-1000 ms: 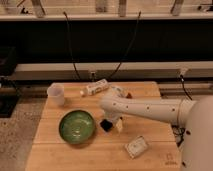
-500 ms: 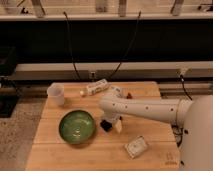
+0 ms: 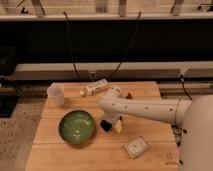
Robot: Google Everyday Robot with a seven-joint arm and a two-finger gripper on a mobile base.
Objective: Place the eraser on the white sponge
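The eraser (image 3: 105,125), a small flat black block, is on the wooden table (image 3: 50,150) just right of the green bowl. My gripper (image 3: 111,125) hangs down from the white arm (image 3: 145,107) and is right at the eraser, touching or partly covering its right side. The white sponge (image 3: 135,146), a whitish square pad with a faint pattern, lies flat to the lower right of the gripper, a short way apart from it.
A green bowl (image 3: 77,126) sits left of the gripper. A white cup (image 3: 56,94) stands at the back left. A white bottle (image 3: 95,88) lies at the back. A small reddish-brown object (image 3: 129,95) lies behind the arm. Cables hang behind the table.
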